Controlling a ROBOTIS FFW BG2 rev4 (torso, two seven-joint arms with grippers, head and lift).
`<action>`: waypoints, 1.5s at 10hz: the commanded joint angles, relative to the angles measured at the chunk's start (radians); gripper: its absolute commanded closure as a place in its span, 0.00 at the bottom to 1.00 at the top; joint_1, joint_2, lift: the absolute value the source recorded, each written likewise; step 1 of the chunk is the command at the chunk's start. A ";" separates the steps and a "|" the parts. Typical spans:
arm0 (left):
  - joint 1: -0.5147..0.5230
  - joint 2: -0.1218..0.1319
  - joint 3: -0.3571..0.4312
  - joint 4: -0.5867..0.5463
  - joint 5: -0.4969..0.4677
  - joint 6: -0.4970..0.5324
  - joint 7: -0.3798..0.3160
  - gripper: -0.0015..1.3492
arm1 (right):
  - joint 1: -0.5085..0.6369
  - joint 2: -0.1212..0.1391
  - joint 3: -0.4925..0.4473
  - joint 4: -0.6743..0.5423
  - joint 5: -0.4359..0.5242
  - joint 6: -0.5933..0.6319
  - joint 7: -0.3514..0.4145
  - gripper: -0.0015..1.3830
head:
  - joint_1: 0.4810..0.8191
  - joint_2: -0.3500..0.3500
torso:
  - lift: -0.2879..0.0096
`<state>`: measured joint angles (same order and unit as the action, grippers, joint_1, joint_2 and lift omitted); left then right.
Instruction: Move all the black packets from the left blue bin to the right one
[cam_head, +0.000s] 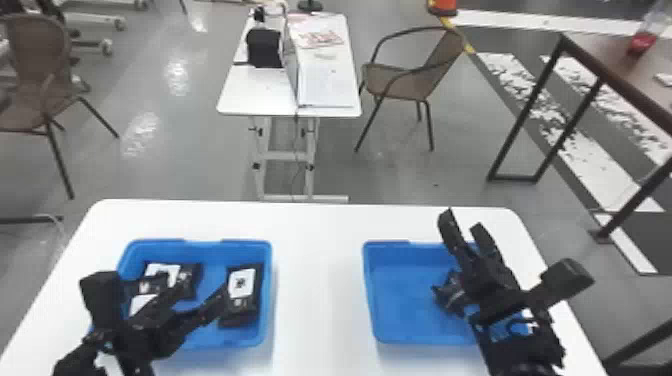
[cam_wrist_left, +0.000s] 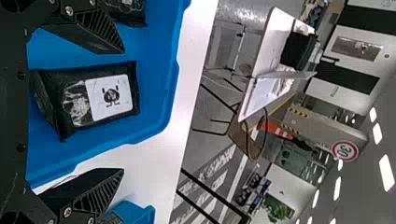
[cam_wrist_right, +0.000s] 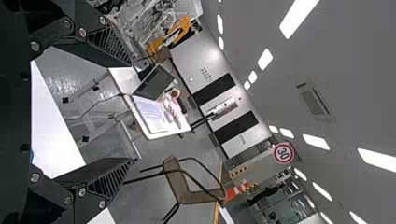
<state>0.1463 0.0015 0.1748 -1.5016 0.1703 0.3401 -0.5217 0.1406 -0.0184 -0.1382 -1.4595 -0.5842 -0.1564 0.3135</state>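
Far left, the bunched black packets (cam_head: 165, 272) crowd the left blue bin (cam_head: 245, 244); a sweeping finger might snag one. Now the left gripper (cam_head: 202, 292), jaws apart, nothing clamped, over that bin! The labelled black packet (cam_head: 242, 285) sits beside the right wall: a crooked descent could clip the rim. Then the right blue bin (cam_head: 405, 300), where the right gripper (cam_head: 462, 219), spread and empty, could obstruct a drop.
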 joint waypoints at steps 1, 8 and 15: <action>0.024 -0.004 -0.020 -0.032 0.008 0.025 0.097 0.10 | 0.013 0.000 0.020 -0.025 -0.040 0.000 0.016 0.24 | 0.63 0.37 | 0.97; 0.004 0.003 0.009 -0.069 -0.037 0.189 0.488 0.10 | 0.016 -0.005 0.049 -0.027 -0.078 0.044 0.062 0.24 | 0.63 0.56 | 0.97; -0.149 0.032 -0.011 0.110 -0.101 0.250 0.519 0.18 | 0.016 -0.008 0.048 -0.015 -0.105 0.052 0.088 0.24 | 0.63 0.61 | 0.97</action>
<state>0.0021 0.0350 0.1656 -1.3927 0.0786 0.5779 -0.0049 0.1565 -0.0259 -0.0898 -1.4744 -0.6865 -0.1043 0.4015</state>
